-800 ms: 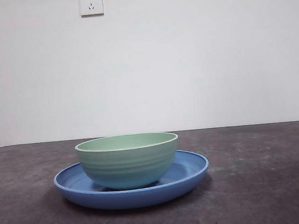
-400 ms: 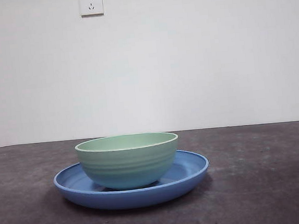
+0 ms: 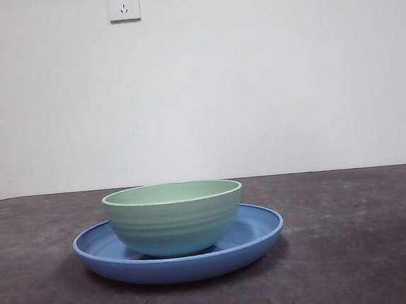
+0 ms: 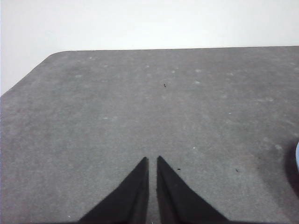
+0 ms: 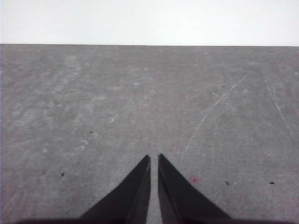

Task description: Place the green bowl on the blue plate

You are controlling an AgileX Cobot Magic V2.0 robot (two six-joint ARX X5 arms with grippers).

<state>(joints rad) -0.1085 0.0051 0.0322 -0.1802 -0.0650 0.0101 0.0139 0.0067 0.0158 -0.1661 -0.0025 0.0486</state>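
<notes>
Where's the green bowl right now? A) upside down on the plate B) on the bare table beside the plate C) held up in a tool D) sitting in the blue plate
D: in the front view the green bowl stands upright inside the blue plate, with no tool near it.

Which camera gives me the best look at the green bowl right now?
The front view: the green bowl stands whole and upright on the blue plate. The right wrist view shows none of it; the left wrist view shows only a blue sliver at one edge, no bowl.
</notes>
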